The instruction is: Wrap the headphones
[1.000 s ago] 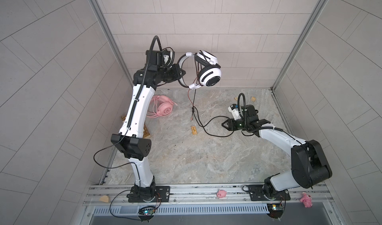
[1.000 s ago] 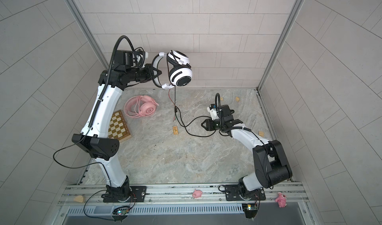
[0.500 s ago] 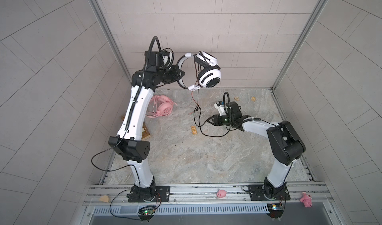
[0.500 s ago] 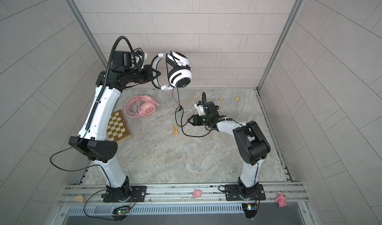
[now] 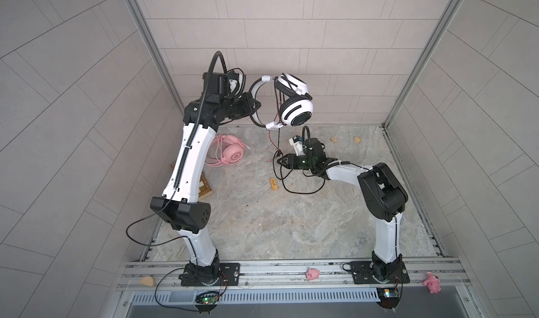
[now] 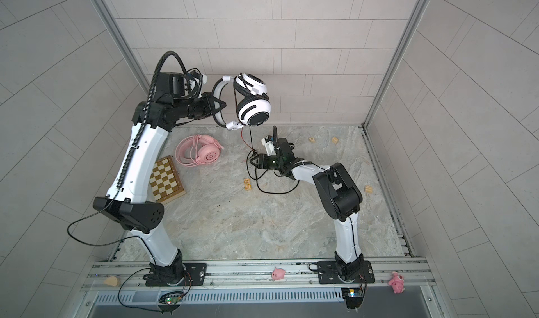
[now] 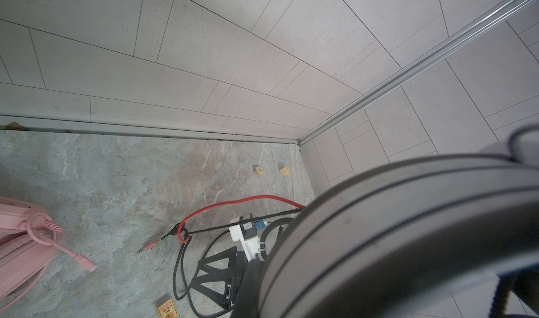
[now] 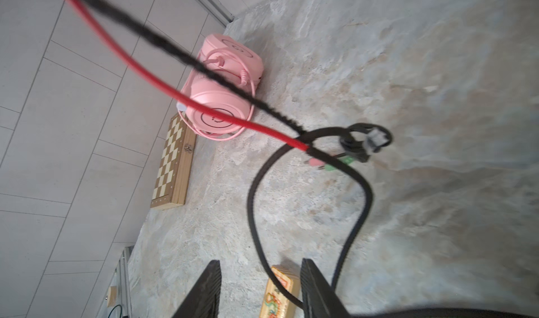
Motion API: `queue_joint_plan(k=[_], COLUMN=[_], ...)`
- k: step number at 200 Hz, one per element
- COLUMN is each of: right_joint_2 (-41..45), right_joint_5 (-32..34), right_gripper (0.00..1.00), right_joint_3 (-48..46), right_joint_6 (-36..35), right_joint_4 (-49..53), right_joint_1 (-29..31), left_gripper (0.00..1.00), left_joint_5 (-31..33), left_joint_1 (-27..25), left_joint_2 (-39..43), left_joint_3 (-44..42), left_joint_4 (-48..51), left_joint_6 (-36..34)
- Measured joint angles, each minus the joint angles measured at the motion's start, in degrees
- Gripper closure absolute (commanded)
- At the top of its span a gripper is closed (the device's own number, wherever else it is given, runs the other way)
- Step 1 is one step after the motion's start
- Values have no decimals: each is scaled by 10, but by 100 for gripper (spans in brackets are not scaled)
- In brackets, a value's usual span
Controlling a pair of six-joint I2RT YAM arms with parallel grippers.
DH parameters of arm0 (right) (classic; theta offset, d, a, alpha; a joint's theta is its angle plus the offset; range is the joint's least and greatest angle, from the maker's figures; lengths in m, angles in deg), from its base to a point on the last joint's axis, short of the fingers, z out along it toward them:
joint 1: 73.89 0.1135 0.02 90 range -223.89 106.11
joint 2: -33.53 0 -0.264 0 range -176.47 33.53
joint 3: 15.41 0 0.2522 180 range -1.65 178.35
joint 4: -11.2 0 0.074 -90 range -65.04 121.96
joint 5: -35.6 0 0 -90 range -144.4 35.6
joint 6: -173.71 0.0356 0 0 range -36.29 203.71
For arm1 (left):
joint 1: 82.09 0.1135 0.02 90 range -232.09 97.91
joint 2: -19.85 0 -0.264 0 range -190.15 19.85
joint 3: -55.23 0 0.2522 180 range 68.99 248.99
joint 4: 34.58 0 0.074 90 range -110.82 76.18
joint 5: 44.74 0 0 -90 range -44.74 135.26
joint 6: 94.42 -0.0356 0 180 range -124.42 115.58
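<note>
The white-and-black headphones [image 5: 295,109] [image 6: 253,109] hang high by the back wall, and my left gripper [image 5: 254,109] [image 6: 220,107] is shut on their headband [image 7: 408,229]. A red lead and a thin black cable [image 8: 253,202] drop from them to a loop on the table [image 5: 303,189]. My right gripper [image 5: 280,161] [image 6: 253,161] [image 8: 260,264] hovers low beside the hanging cable. Its jaws are open, and the black cable runs between them without being clamped. The pink headphones [image 5: 230,153] [image 6: 204,153] [image 8: 224,97] lie on the table at the back left, their pink cable coiled round them.
A wooden chessboard box [image 6: 167,179] lies left of centre, under the left arm. A small wooden tile [image 5: 273,184] [image 8: 277,293] sits beneath the right gripper. Two wooden blocks [image 5: 334,140] [image 5: 357,140] lie at the back right. Pink pig toys [image 5: 312,273] rest on the front rail.
My right gripper has moved a little left to the hanging black cable, its elbow opening out. The left arm has stayed put with the headphones raised.
</note>
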Motion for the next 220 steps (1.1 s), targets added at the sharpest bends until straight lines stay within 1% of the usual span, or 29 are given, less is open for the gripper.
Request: queue_joint_plan(k=[39,62,80,106,130,172,195,220], right_joint_2=[-26,-63,-77,-75,-62,-3,8,-10], right_joint_5=[7,29,50,70,73,65,72,88], right_gripper=[52,52,52,53,53,52,52,52], right_joint_3=[31,64,69,59,34,-11,-2,29], right_joint_6=[48,69,79,78,73,61,59,61], right_joint_4=[-34,-44,-40,-31,-22,-7,-7,-5], right_joint_1=[23,24,24,23,23,16,11,9], left_gripper=[100,100,100,100,100,100,100,100], left_joint_5=[2,2,2,4,10,10,10,10], left_joint_1=[-4,-6,-6,-7,-7,-7,-7,-7], left_joint_2=[0,0,0,1,3,4,7,7], left_joint_3=[-12,-18,-19,-19,-20,-26,-38,-44], left_joint_4=[0,0,1,2,6,6,2,-3], left_joint_6=[0,-1,-2,-7,-11,-11,-8,-5])
